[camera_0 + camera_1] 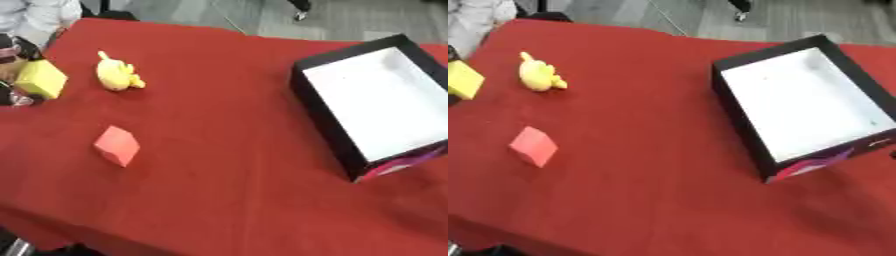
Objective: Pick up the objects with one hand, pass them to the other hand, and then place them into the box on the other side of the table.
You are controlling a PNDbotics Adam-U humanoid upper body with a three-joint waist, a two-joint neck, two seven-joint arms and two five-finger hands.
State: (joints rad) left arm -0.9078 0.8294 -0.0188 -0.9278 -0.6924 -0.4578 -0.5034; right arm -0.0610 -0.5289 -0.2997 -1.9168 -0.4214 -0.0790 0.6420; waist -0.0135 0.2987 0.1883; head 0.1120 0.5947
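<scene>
A red-covered table [227, 150] is filling the view. At its left edge the robot's left hand [12, 60] is curling dark fingers around a yellow block [40, 79] — it is gripping the block's far and near sides. Just to the right a yellow plush toy [117, 75] is lying on the cloth; nearer the viewer, a red block [116, 145] is sitting flat, turned at an angle. Well apart, on the right, the black box [319, 112] with a white floor is waiting, nothing in it.

The yellow block is looking light and stiff, likely foam, best held across opposite flat faces.

The left eye view is showing the holding fingers; the right eye view is cutting them off almost entirely. The right hand is appearing in neither.
</scene>
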